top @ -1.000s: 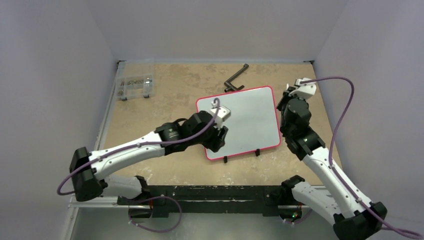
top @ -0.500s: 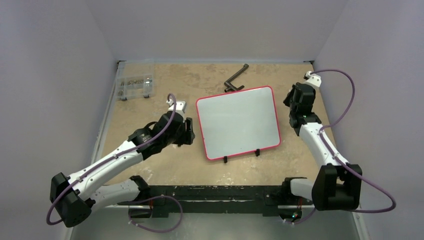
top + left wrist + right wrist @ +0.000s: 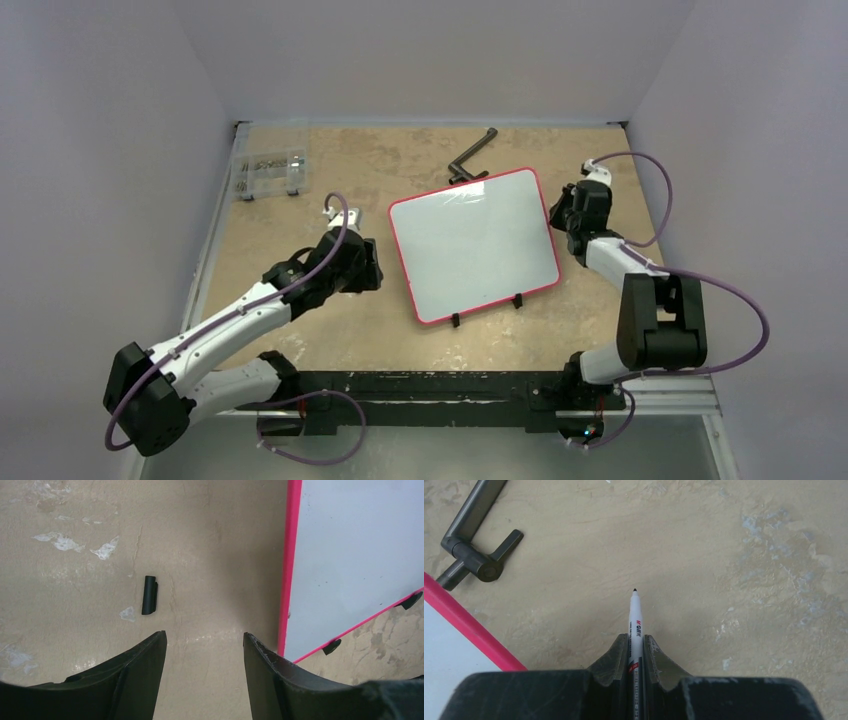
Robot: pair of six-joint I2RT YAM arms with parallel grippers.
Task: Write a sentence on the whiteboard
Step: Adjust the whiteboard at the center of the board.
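Observation:
The whiteboard [image 3: 474, 243] lies flat mid-table, pale surface, red rim, two black feet on its near edge. It shows no writing, so the sentence is not in view. Its left edge shows in the left wrist view [image 3: 350, 555] and a corner in the right wrist view [image 3: 454, 645]. My left gripper [image 3: 372, 262] is open and empty just left of the board; it also shows in the left wrist view [image 3: 204, 636]. My right gripper [image 3: 562, 212] sits at the board's right edge, shut on a white marker [image 3: 635, 617] with its black tip bare, over the table.
A black marker cap [image 3: 149, 595] lies on the table left of the board. A dark metal crank handle [image 3: 472, 160] lies behind the board, also in the right wrist view [image 3: 471, 540]. A clear parts box [image 3: 268, 172] stands at the back left.
My left arm drew back off the board to its left side. My right arm swung down and in toward the board's right edge. The board has turned slightly.

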